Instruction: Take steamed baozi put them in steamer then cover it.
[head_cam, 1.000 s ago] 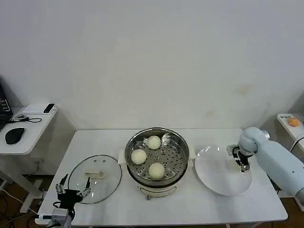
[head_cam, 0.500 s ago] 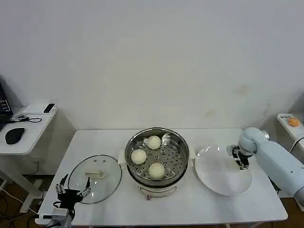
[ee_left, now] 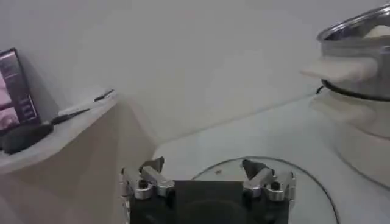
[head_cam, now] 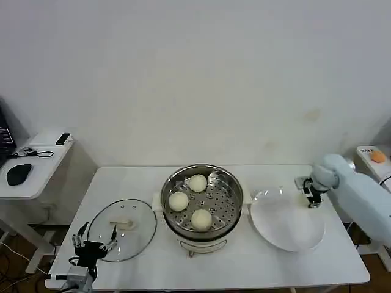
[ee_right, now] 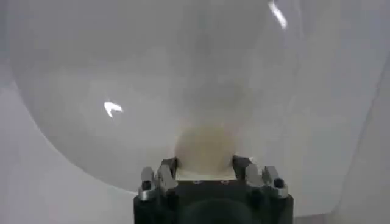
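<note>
Fingers of the right gripper (ee_right: 207, 167) pinch the fourth small cream-white bun (ee_right: 206, 151), soft and easily dented.
Head view: it hangs over the flat white plate (head_cam: 287, 229) near the counter's right edge; three buns (head_cam: 201, 218) sit in the shiny steel steamer pot (head_cam: 201, 178), mid-counter. Left wrist view: left gripper (ee_left: 207, 178) open over the clear glass lid (ee_left: 317, 198), best lifted by its bar handle.

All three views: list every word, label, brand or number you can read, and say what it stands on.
No text can be read.
The screen at the side desk's edge shows bright patches, too blurred to read.
The pale box with an orange button, right of the table, carries a dark mark too small to read.
The steamer, cover and plate show no lettering.
</note>
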`<action>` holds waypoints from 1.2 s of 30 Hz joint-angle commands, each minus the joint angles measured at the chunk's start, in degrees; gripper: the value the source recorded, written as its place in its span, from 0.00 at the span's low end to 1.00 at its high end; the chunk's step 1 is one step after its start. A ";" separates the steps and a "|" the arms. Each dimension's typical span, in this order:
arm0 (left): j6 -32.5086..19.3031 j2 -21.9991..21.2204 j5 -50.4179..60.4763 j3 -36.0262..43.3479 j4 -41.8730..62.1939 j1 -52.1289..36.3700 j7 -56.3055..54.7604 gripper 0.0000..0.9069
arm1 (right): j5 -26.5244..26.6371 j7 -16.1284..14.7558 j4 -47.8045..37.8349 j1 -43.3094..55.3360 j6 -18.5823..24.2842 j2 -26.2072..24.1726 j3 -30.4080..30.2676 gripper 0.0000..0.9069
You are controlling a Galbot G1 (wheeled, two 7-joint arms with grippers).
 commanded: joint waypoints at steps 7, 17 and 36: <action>-0.39 -0.25 1.11 -0.27 -0.63 -0.75 -0.04 1.00 | 40.50 2.20 14.37 27.01 -14.11 4.84 -19.77 0.69; -0.54 -0.49 0.59 -0.82 -1.96 -0.76 -0.11 1.00 | 47.84 4.79 10.18 32.35 -17.80 14.43 -26.85 0.69; -0.56 -0.67 0.10 -0.63 -3.20 -1.01 -0.10 1.00 | 45.98 6.76 7.22 27.70 -19.68 18.50 -35.32 0.69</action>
